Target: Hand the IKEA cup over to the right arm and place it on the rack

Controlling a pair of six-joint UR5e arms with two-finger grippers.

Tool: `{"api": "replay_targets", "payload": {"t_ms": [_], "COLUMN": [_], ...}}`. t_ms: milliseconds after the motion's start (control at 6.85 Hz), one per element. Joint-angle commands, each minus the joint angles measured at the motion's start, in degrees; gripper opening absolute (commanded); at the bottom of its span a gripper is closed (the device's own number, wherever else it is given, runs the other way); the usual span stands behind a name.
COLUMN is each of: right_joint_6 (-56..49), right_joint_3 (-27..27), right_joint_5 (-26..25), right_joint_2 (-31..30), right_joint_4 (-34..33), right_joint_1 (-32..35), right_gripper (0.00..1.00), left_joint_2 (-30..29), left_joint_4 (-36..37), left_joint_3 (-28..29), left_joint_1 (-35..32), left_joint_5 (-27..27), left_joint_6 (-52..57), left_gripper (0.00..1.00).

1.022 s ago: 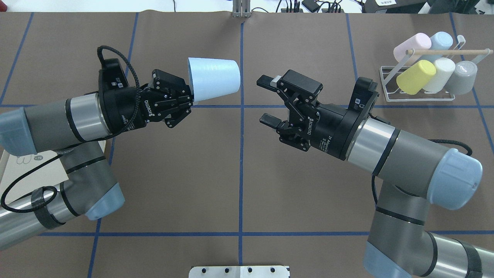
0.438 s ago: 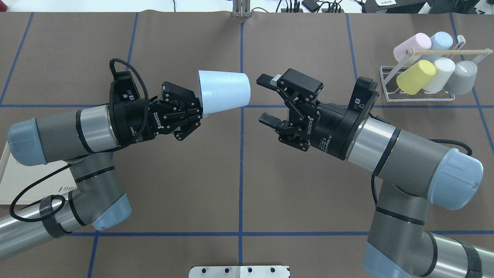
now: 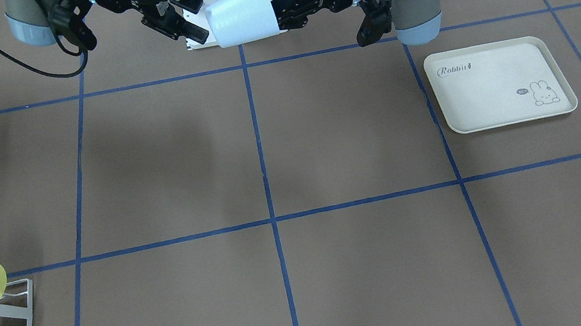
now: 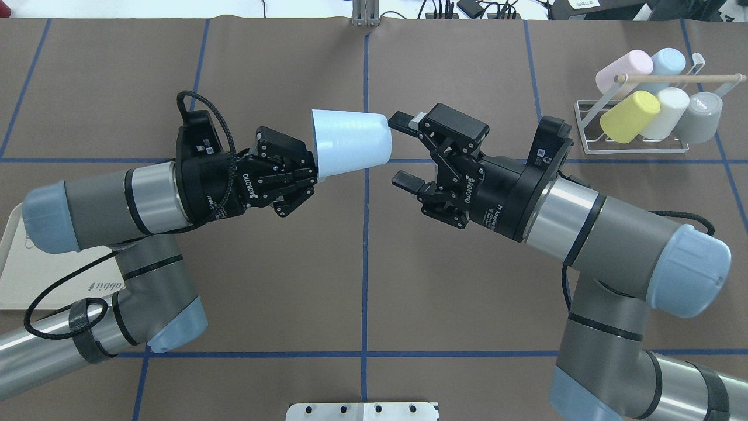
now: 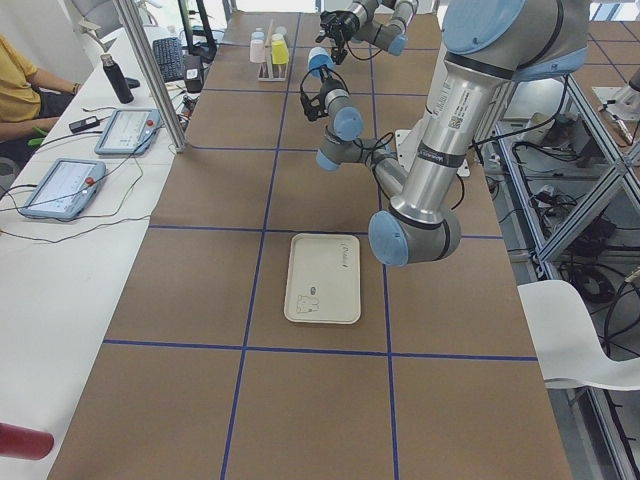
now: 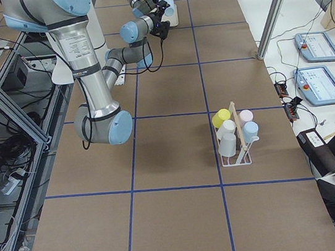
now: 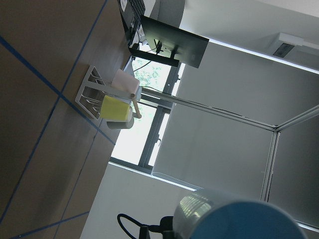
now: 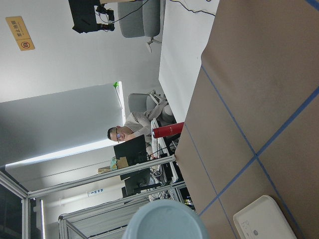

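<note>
The IKEA cup [image 4: 350, 143] is pale blue and lies sideways in the air over the table's middle. My left gripper [image 4: 312, 171] is shut on its rim, and its closed base points toward the right arm. My right gripper [image 4: 402, 151] is open, its upper fingertip just touching the edge of the cup's base and its lower finger apart from it. In the front-facing view the cup [image 3: 241, 16] hangs between the left gripper [image 3: 277, 12] and the right gripper [image 3: 193, 19]. The rack [image 4: 637, 152] stands at the far right with several cups on its prongs.
A cream rabbit tray [image 3: 498, 84] lies on the table under my left arm, partly seen at the overhead view's left edge [image 4: 17, 280]. Blue tape lines cross the brown mat. A person sits at a side desk [image 5: 20, 90] with tablets.
My left arm has carried the cup rightward and slightly toward the robot, until its base reaches the right gripper's fingertips. The right arm has stayed still, fingers open.
</note>
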Motion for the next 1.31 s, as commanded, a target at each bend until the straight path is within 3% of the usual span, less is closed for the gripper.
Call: {"api": "replay_targets", "payload": {"t_ms": [0, 438, 584, 730, 876, 1022, 1168], "right_joint_6": [0.44, 1.06, 1.14, 3.67, 4.82, 4.83, 4.75], "right_joint_3": [0.16, 0.07, 0.07, 0.07, 0.07, 0.07, 0.07], "right_joint_5": [0.00, -0.18, -0.79, -0.79, -0.79, -0.88, -0.79], "right_joint_2": [0.03, 0.03, 0.03, 0.03, 0.03, 0.03, 0.03], "right_joint_4": [0.00, 0.09, 0.09, 0.09, 0.09, 0.09, 0.09], "right_joint_1": [0.00, 0.00, 0.00, 0.00, 0.00, 0.00, 0.00], "right_gripper": [1.00, 0.98, 0.84, 0.44, 0.12, 0.00, 0.00], "left_joint_2": [-1.57, -2.54, -2.63, -2.63, -2.63, -2.63, -2.63], "left_joint_4": [0.10, 0.10, 0.10, 0.10, 0.10, 0.10, 0.10], "left_joint_3": [1.29, 1.39, 1.39, 1.39, 1.39, 1.39, 1.39], "left_joint_1": [0.99, 1.60, 1.69, 1.69, 1.69, 1.69, 1.69], "left_joint_5": [0.00, 0.00, 0.00, 0.00, 0.00, 0.00, 0.00], "left_joint_6": [0.10, 0.18, 0.18, 0.27, 0.36, 0.36, 0.36], "left_gripper": [0.00, 0.00, 0.00, 0.00, 0.00, 0.32, 0.65]}}
